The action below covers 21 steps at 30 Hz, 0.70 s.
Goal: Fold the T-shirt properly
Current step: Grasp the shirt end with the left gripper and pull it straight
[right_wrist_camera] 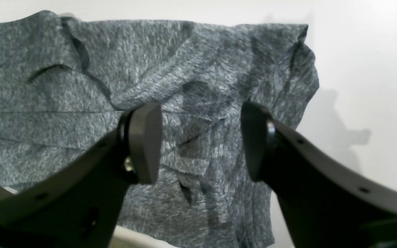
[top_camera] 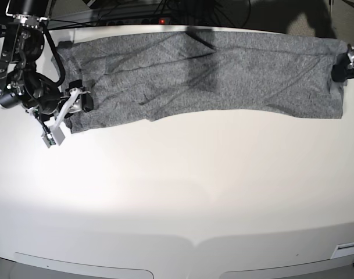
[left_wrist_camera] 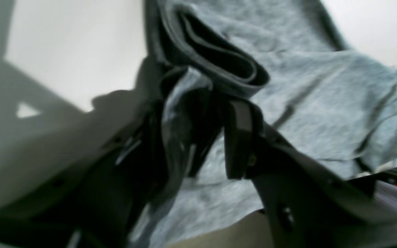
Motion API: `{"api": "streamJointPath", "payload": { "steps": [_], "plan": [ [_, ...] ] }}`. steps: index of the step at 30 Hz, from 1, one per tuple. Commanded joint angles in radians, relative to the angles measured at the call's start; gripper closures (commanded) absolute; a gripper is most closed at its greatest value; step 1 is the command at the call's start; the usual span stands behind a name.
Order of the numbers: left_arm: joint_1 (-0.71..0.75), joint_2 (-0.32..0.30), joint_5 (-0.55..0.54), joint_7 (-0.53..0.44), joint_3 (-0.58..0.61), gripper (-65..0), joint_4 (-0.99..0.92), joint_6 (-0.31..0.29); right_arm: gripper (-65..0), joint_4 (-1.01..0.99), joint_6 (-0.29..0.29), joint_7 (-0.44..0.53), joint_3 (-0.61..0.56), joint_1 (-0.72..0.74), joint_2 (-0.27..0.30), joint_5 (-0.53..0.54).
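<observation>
The T-shirt (top_camera: 211, 72) lies stretched wide along the table's (top_camera: 177, 192) far edge. Only the left wrist view shows a thick fold between the left gripper's open fingers; the right gripper (right_wrist_camera: 200, 141) gapes wide over the cloth, holding nothing

No writing, label, brand, number or sign can be read in any view. The heathered grey knit T-shirt (top_camera: 211, 75) is plain, and the white bench (top_camera: 182, 197) carries no legible marking.
</observation>
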Motion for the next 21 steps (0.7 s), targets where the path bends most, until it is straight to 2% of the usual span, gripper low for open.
{"api": "streamJointPath", "payload": {
  "steps": [1, 7, 11, 15, 18, 20, 21],
  "plan": [
    [-0.003, -0.009, 0.004, 0.018, -0.003, -25.0, 0.019, 0.008, -36.2, 0.015, 0.000, 0.008, 0.006, 0.013, 0.016, 0.011],
    [-0.003, 0.026, 0.005, 0.009, -0.003, -25.0, 0.047, 0.008, -36.2, 0.015, 0.000, 0.008, 0.006, 0.013, 0.016, 0.011],
    [-0.003, 0.031, 0.005, -0.052, -0.003, -25.0, 0.047, 0.008, -36.2, 0.015, 0.000, 0.008, 0.006, 0.013, 0.016, 0.011],
    [-0.004, 0.060, 0.007, -0.105, -0.003, -25.0, 0.047, 0.008, -36.2, 0.015, 0.000, 0.008, 0.006, 0.013, 0.016, 0.011],
    [-0.014, 0.087, 0.108, -0.166, -0.003, -24.9, 0.047, 0.008, -36.2, 0.015, 0.000, 0.008, 0.006, 0.013, 0.016, 0.011],
    [-0.021, 0.101, 0.175, -0.174, -0.003, -24.5, 0.046, 0.008, -36.2, 0.015, 0.000, 0.008, 0.006, 0.013, 0.016, 0.011],
    [-0.022, 0.105, 0.190, -0.174, -0.003, -21.4, 0.046, 0.008, -36.2, 0.015, 0.000, 0.007, 0.006, 0.013, 0.016, 0.011]
  ]
}}
